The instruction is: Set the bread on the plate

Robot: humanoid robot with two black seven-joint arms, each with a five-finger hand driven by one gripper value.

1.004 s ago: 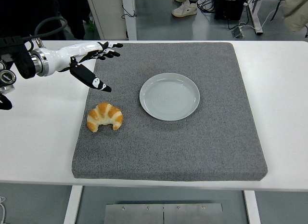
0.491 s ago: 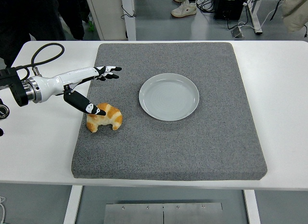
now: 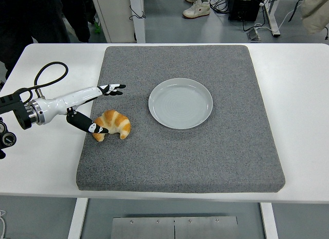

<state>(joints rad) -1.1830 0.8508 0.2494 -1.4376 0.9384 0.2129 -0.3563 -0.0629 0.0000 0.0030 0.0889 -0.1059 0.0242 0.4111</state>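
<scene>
We see a white surface [image 3: 303, 121] carrying a large grey mat [image 3: 216, 146], which covers most of its middle. On the mat's left part lies the bread [image 3: 114, 124], a golden croissant curved like a crescent with its two tips pointing toward the near edge. It rests flat on the mat, close to the mat's left edge, and not on the plate [image 3: 180, 103]. That plate, round and pale grey-white, sits near the mat's centre, to the right of the bread and a little farther from us; the two are apart, with bare mat between them.

The left hand [image 3: 95, 109] comes in from the left edge on a white forearm with a black cable looping above the wrist. Its fingers are spread wide and clamped on nothing: the four long fingers [image 3: 114, 88] stretch out over the mat beyond the bread, while the thumb [image 3: 88, 126] (black with a white patch) reaches down on the near side and appears to touch the bread's left end. So the bread lies in the gap between thumb and fingers, though we cannot tell whether the fingers above it make contact.

The right hand is out of sight. At the top we make out a grey floor, cables, table legs and a person's pale shoes [image 3: 198, 8].
</scene>
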